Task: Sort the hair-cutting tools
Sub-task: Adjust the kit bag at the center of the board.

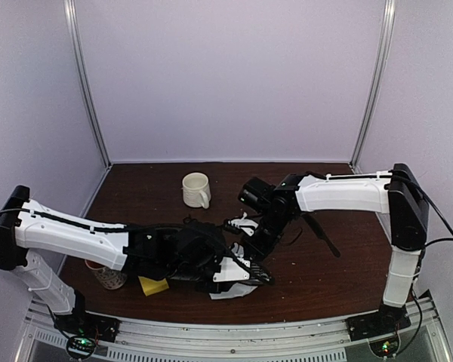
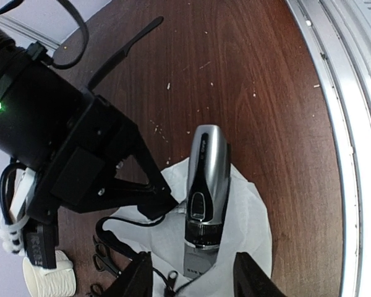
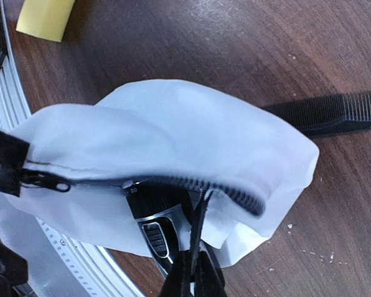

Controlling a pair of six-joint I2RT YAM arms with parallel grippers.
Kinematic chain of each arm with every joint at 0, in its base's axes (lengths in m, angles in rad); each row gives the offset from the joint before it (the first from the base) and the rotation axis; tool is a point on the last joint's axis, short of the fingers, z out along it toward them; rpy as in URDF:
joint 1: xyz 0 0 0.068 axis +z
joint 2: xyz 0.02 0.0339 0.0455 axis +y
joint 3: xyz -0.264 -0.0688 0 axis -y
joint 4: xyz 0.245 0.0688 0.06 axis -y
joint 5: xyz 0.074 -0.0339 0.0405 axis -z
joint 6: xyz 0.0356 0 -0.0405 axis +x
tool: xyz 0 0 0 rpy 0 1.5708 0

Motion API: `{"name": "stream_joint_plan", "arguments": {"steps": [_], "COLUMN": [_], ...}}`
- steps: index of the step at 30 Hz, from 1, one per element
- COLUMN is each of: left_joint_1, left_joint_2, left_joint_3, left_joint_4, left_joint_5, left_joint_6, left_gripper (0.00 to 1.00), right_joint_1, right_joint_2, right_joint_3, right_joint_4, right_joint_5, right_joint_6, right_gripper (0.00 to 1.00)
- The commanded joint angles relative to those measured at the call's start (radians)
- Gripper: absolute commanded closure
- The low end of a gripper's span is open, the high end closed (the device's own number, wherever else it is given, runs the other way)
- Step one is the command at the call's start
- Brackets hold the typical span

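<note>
Soft even light (slight wrist-view blur)

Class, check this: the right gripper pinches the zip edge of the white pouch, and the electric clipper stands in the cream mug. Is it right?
Wrong about the clipper: it lies in the open white pouch, not the mug. The right wrist view shows it; the right gripper does pinch the zip edge.

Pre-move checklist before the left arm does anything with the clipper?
1. Right tool shut on white pouch zipper edge: ok.
2. Left tool open, at pouch's zip pull: ok.
3. Clipper fully inside pouch: not ok, one end pokes past the fabric.
4. Comb sorted: not ok, on table outside pouch.
5. Scissors sorted: not ok, on table.
</note>
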Motion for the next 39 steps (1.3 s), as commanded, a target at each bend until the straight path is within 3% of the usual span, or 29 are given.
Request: {"name": "stream_joint_plan", "arguments": {"steps": [1,6,11,19,36,39], "left_joint_1": [-0.002,0.000,0.017,0.044,0.046,0.046], "left_joint_2": [0.087,0.199,0.292,0.350,0.403,0.403], "left_joint_3": [0.096,0.179,0.267,0.301,0.317,0.334], "left_joint_4": [-0.004,-0.018,-0.067,-0.104,-0.096,-0.098], "left_joint_5": [-0.001,-0.013,-0.009,0.015,0.091,0.077], "left_joint_6": [0.029,0.033,0.006,-0.001,0.083,0.077], "left_gripper": [0.50,0.44,0.44,0.50,0.45,0.56], "right_joint_1": [-0.013,-0.073,-0.092,-0.092,-0.115,-0.122], "right_joint_2": [-0.021,-0.096,-0.154,-0.158,-0.155,-0.157], "right_joint_3": [0.000,-0.052,-0.096,-0.117,-0.140,-0.146], "right_joint_4": [-0.001,0.032,0.037,0.025,0.052,0.055], "right_joint_5": [-0.027,-0.207,-0.303,-0.321,-0.357,-0.344], "right_joint_6": [-0.003,-0.007,-0.025,-0.038,-0.017,-0.018], "right_gripper": [1.00,1.00,1.00,1.00,1.00,1.00]}}
